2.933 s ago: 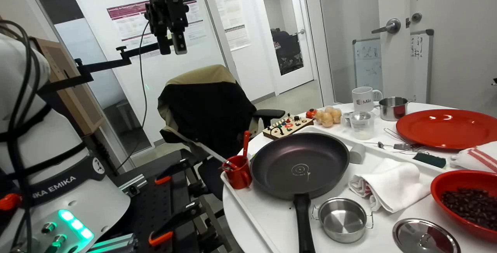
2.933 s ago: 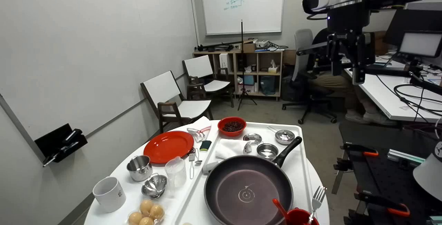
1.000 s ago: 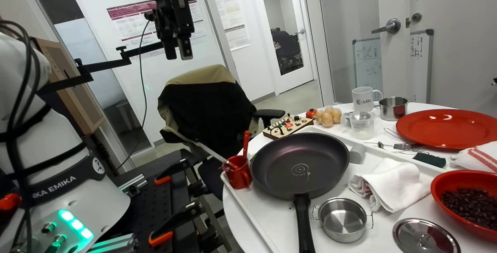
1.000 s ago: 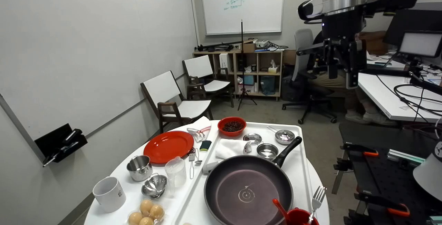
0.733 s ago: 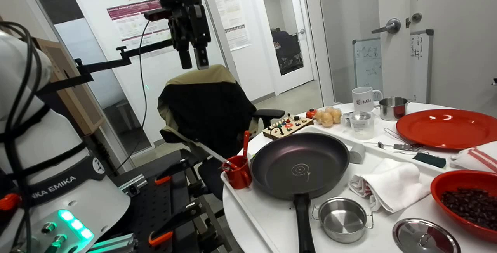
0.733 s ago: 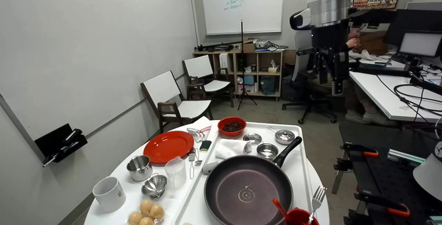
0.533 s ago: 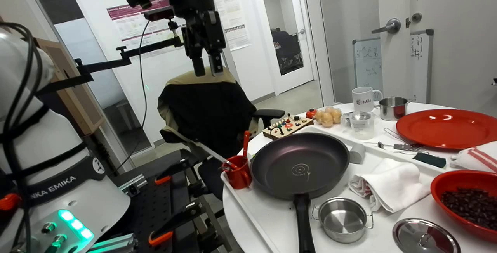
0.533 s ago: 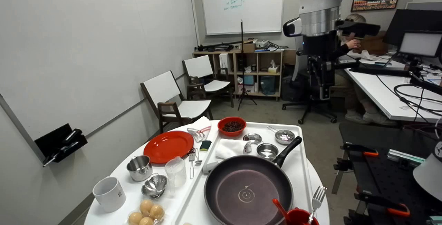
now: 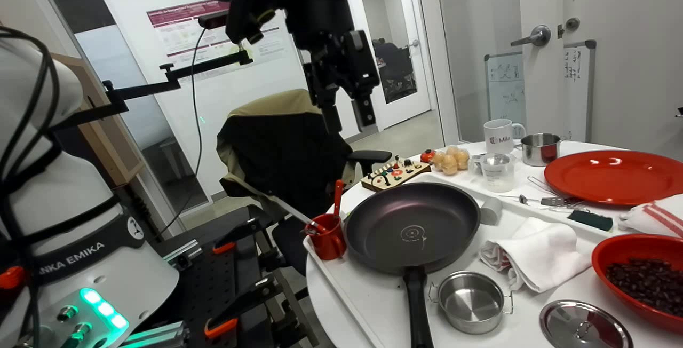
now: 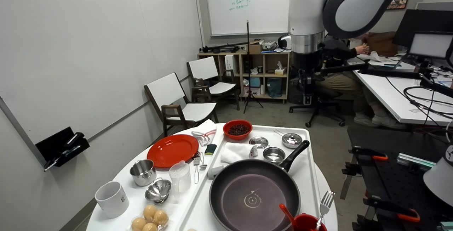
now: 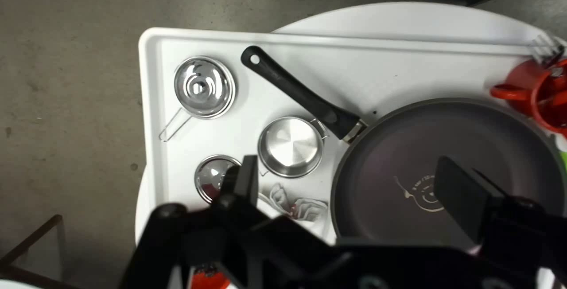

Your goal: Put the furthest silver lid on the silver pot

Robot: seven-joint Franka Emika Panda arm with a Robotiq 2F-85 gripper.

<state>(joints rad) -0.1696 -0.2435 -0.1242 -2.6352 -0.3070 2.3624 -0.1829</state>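
The silver pot [image 9: 472, 303], small, round and without a cover, stands on the white tray; it also shows in an exterior view [image 10: 274, 155] and the wrist view [image 11: 291, 147]. A flat silver lid [image 10: 259, 142] lies beside it, partly hidden behind a finger in the wrist view [image 11: 215, 173]. A second silver lid [image 10: 292, 140] with a knob rests on a small wire-handled vessel at the tray corner, seen also in the wrist view [image 11: 201, 86]. My gripper [image 9: 349, 119] is open and empty, high above the tray, also in an exterior view [image 10: 307, 100] and the wrist view [image 11: 347, 167].
A black frying pan [image 9: 413, 230] fills the tray's middle, its handle beside the pot. A red mug [image 9: 328, 244] with utensils stands near it. A white towel [image 9: 539, 254] and a red bowl of beans [image 10: 238, 130] lie around the lids. The tray has a raised rim [image 11: 212, 34].
The gripper has moved lower and toward the table, rightward in one exterior view and leftward in another. It stays open. The pot and lids have not moved.
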